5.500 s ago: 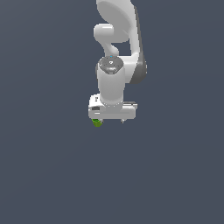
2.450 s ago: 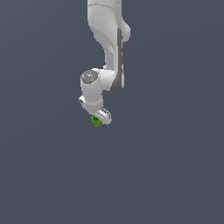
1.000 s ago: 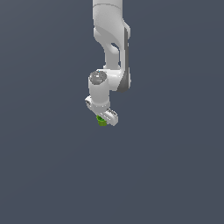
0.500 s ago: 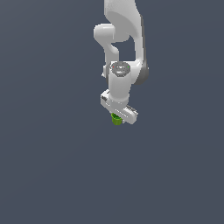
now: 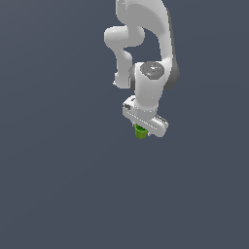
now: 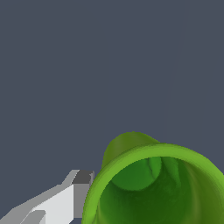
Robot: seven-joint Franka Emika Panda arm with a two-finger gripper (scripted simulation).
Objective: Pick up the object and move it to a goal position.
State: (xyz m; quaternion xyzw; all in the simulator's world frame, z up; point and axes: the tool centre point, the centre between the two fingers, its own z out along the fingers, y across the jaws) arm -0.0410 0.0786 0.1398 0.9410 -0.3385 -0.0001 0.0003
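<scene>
The green cup (image 5: 140, 132) hung directly under the white gripper (image 5: 143, 127), at its six o'clock, its open mouth facing up toward the wrist camera. The fingers (image 6: 65, 200) were closed against its rim, holding it aloft; no goal marker showed.

The worktop (image 5: 58, 194) appears only as a flat, even slate-grey field filling both views, with no visible edge, seam or marking. Nothing can be seen lying directly on it, and no shadow shows where the surface itself sits.
</scene>
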